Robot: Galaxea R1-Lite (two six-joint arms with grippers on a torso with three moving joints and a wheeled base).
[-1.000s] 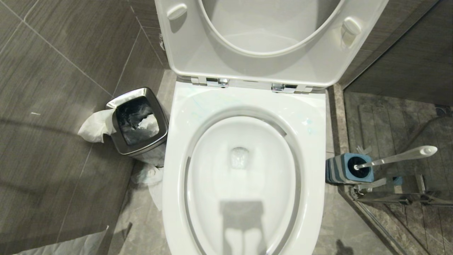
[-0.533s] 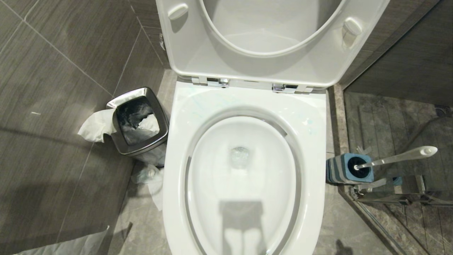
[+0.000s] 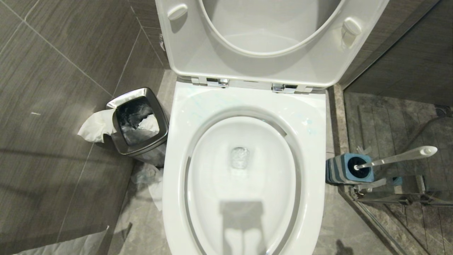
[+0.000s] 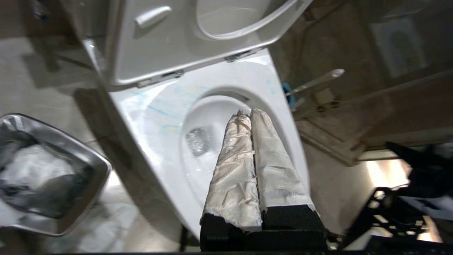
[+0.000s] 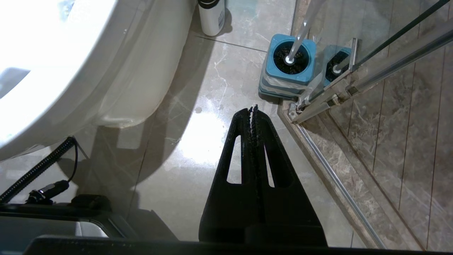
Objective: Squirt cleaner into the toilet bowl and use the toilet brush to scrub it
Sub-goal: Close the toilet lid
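The toilet bowl is white, with seat and lid raised and water at its bottom. Faint turquoise streaks of cleaner mark its rear rim. The toilet brush stands in its blue-and-grey holder on the floor right of the bowl. My left gripper, its fingers wrapped in white, is shut and empty, held short of the bowl. My right gripper is shut and empty above the floor, a short way in front of the holder. Neither gripper shows in the head view.
A square steel waste bin with tissue hanging out stands left of the toilet, with more paper on the floor. A glass shower door on a metal rail runs right behind the brush holder. A white bottle stands by the toilet base.
Shadows on the tiles at the left have shifted. Toilet, brush and bin stand as before.
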